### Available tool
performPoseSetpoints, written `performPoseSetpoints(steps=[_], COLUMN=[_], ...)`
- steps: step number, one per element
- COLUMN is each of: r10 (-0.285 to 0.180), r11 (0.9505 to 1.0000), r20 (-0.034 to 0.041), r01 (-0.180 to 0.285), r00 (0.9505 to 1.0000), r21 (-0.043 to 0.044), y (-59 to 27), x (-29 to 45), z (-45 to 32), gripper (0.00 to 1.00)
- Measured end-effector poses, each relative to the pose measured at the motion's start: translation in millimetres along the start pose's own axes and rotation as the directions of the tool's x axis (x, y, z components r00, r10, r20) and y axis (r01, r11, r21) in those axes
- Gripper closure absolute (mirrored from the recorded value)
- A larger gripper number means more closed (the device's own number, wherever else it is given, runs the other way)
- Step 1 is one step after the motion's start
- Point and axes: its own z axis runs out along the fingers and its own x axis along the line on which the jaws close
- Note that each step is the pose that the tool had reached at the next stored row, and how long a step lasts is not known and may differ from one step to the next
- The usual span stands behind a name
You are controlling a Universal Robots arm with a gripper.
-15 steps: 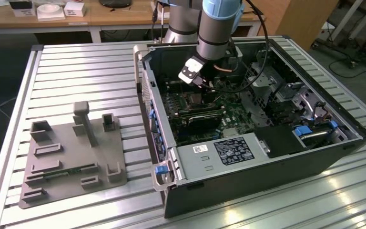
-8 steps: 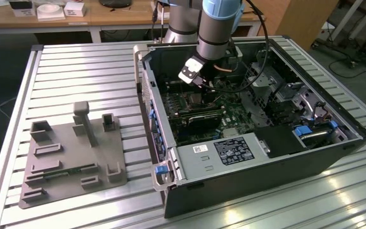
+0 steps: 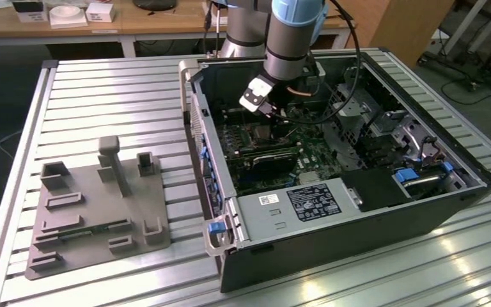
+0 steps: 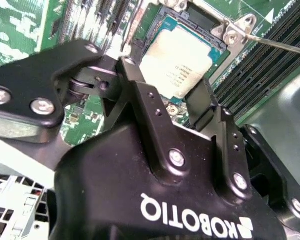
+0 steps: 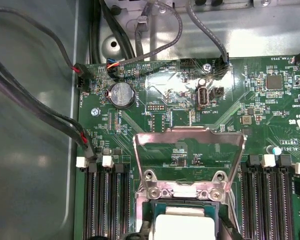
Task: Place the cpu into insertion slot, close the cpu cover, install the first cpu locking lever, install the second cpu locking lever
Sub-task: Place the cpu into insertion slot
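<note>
Trouble looks likeliest at the cpu (image 4: 182,62), centre-top of the second wrist view in the insertion slot (image 4: 166,21), with the spread end effector (image 4: 165,95) flanking it: a tilted seat could jam the upright cpu cover (image 5: 189,150).

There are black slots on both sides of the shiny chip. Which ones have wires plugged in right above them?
The slots beside the bare metal wall, in the first wrist view. Black cables end just above them; the other slots have none.
</note>
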Motion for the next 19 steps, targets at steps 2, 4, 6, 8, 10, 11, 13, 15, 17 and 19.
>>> performPoseSetpoints(steps=[2,4,6,8,10,11,13,15,17,19], r10=[0.0,0.0,0.0,0.0,0.0,0.0,0.0,0.0,0.0,0.0], r11=[1.0,1.0,1.0,1.0,1.0,1.0,1.0,1.0,1.0,1.0], r20=[-0.0003,-0.0006,-0.0009,-0.001,-0.001,-0.0009,-0.0009,0.0007,0.0047,0.0103], r01=[0.0,0.0,0.0,0.0,0.0,0.0,0.0,0.0,0.0,0.0], r00=[1.0,1.0,1.0,1.0,1.0,1.0,1.0,1.0,1.0,0.9999], r21=[-0.0001,-0.0003,-0.0005,-0.0006,-0.0006,-0.0005,-0.0005,-0.0005,-0.0006,-0.0007], y=[0.0,0.1,0.3,0.4,0.4,0.4,0.4,0.5,0.6,0.6], x=[0.0,0.1,0.1,0.2,0.2,0.2,0.2,0.2,0.2,0.2], z=[0.0,0.2,0.1,0.0,-0.1,-0.1,-0.1,-0.1,-0.1,-0.1], gripper=[0.41,0.43,0.43,0.43,0.43,0.43,0.43,0.43,0.43,0.43])
